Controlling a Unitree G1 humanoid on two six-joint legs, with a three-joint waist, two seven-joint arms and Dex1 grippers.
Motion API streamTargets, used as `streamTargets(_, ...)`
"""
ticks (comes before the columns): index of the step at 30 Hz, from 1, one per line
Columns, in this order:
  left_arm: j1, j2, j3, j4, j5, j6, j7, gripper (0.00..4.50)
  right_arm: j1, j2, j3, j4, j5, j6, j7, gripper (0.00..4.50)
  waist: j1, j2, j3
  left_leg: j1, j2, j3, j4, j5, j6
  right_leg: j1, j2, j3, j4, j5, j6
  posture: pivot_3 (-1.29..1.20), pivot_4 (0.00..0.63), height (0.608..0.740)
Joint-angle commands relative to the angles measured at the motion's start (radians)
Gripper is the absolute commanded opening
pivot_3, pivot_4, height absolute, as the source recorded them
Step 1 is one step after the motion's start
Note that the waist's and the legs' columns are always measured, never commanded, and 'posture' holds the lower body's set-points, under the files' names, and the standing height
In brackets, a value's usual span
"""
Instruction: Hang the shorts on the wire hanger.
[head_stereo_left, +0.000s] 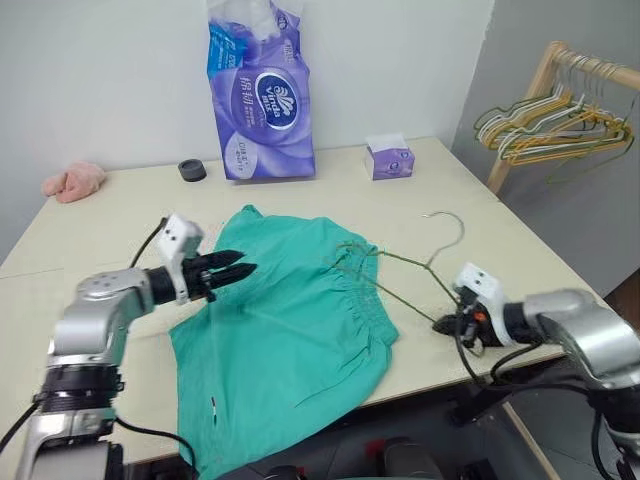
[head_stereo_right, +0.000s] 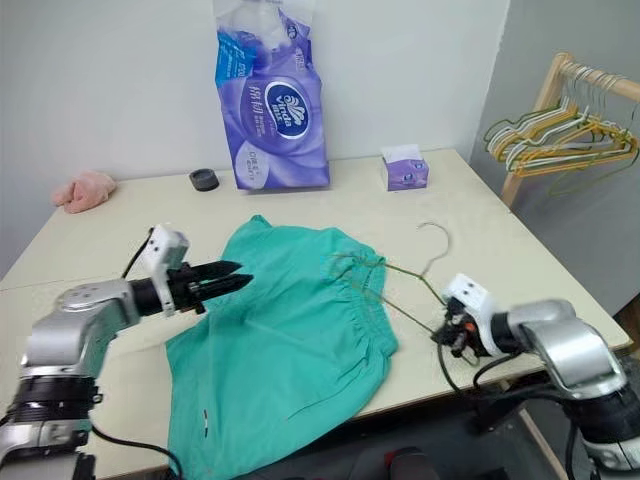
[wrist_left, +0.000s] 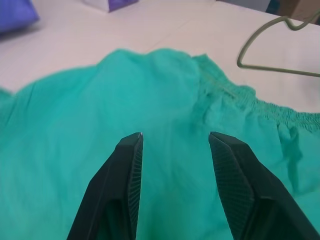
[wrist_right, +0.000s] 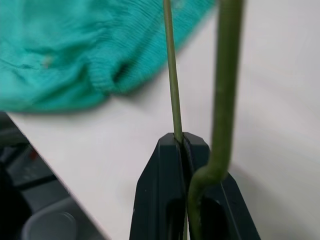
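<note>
Left hand (head_stereo_left: 232, 268), two black fingers spread and empty, poised at left of centre over the near-left part of the teal-green soft fabric shorts (head_stereo_left: 290, 330). Shorts lying flat across the middle of the pale worktop (head_stereo_left: 120, 215), gathered waistband toward the right, one leg hanging past the lower edge of the frame. Thin olive-brown wire hanger (head_stereo_left: 400, 275), triangular with a hook, at right of centre: far corner slipped under or into the waistband, hook pointing to upper right, near corner off the cloth. Right hand (head_stereo_left: 455, 322) at lower right, fingers pressed together and pinching the hanger wire at that near corner.

Judged barely begun: hanger gripped but neither end in the waistband, shorts not yet draped over the bar, nothing lifted clear. Left to do: take hold of the cloth, feed it over the wire, settle it evenly.
</note>
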Motion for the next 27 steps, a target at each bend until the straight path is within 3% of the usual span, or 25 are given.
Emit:
streamTargets(1,0.005,0.031,-0.015,-0.053,-0.039,0.007,-0.074,2.2,0.034,-0.017,-0.074,-0.037,0.064,0.097,-0.038,0.0,0.002,0.0,0.0,0.0,0.0,0.0,0.0,0.0,0.0,0.0,0.0,0.0,0.0,0.0,0.0,-0.2,0.0,0.74)
streamTargets(15,-0.051,0.041,-0.045,0.021,0.031,-0.072,-0.039,2.2,0.015,-0.109,0.017,-0.004,0.203,0.177,-0.066,0.0,-0.002,0.0,0.0,0.0,0.0,0.002,0.0,0.0,0.0,0.0,0.0,-0.001,-0.001,0.0,0.0,-0.19,0.0,0.74)
streamTargets(19,-0.031,0.042,-0.05,0.001,0.027,-0.079,-0.037,2.2,0.014,-0.201,0.09,-0.001,0.223,0.129,-0.015,0.0,0.0,0.0,0.0,0.0,0.0,0.001,0.0,0.0,0.0,0.0,0.0,0.0,-0.001,0.0,0.0,-0.18,0.0,0.74)
streamTargets(27,0.001,0.035,-0.064,-0.033,0.034,-0.092,-0.03,2.2,0.012,-0.281,0.148,0.02,0.243,0.076,0.024,0.0,0.004,-0.001,-0.001,-0.001,0.001,0.002,0.0,0.0,0.0,0.0,0.0,-0.001,-0.001,0.0,0.001,-0.17,0.0,0.74)
